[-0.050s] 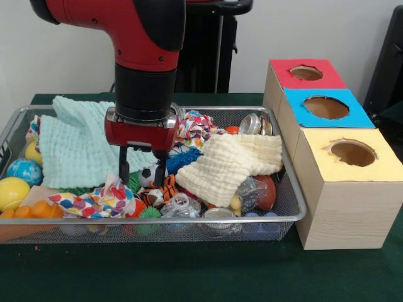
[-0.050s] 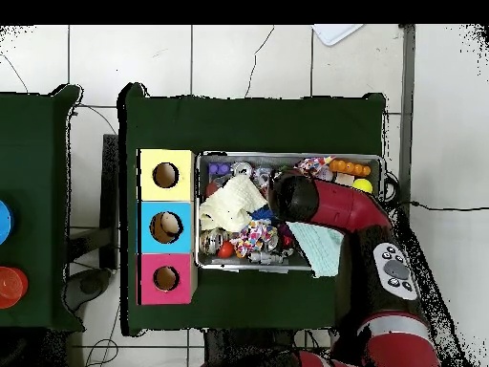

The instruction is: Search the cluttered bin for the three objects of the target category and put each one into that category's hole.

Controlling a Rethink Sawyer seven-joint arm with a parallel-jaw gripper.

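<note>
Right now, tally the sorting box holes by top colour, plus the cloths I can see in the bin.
Red-topped hole: 1
Blue-topped hole: 1
Yellow-topped hole: 1
Mint green cloth: 1
Cream cloth: 1
Polka-dot cloth: at least 2
Total: 3 holes, at least 4 cloths, at least 7 in all. More cloth may lie buried under the clutter.

I am working in a lab: green-clothed tabletop [image 2: 258, 124] standing on tiled floor [image 2: 239, 57], cables trailing, colour-coded test boxes [image 1: 334, 151] waiting.
</note>
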